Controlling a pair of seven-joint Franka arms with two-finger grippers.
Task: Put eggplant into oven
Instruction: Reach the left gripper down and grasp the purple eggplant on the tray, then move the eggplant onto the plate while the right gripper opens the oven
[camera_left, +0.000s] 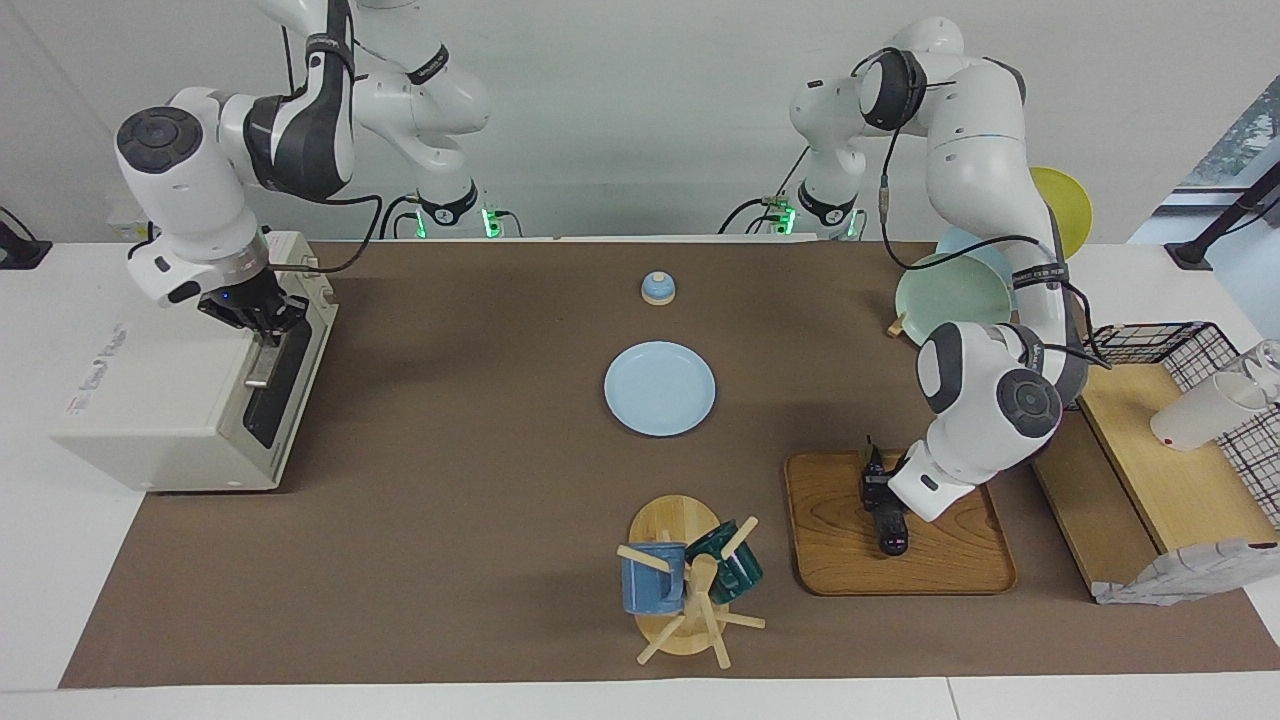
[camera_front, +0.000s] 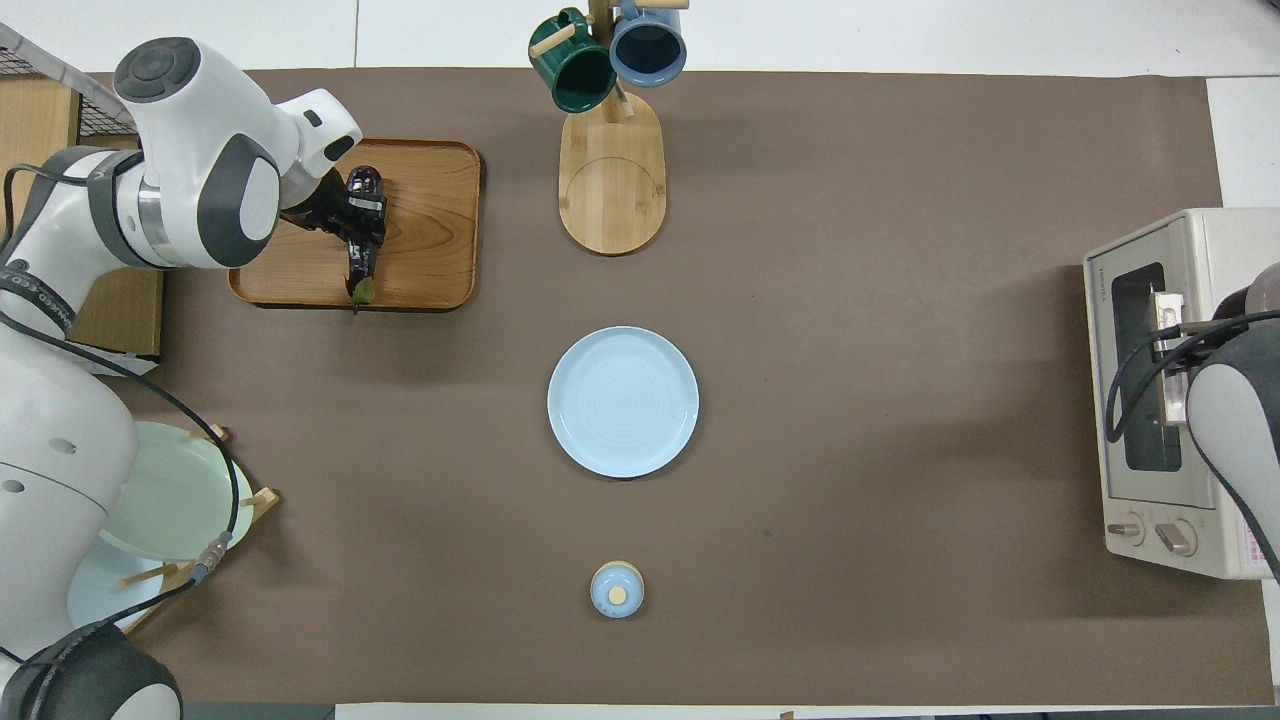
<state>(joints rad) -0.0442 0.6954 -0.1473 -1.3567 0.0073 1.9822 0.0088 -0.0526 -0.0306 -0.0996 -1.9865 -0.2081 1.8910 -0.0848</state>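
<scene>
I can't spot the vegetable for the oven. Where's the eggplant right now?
The eggplant lies on the wooden tray at the left arm's end of the table, beside the mug rack, with the left hand closing on it.

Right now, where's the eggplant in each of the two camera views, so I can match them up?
Facing view: the eggplant lies low and right of centre, on the wooden tray.
Overhead view: the eggplant lies upper left, on the same wooden tray.
Shared landmark: the light blue plate at mid-table.
</scene>
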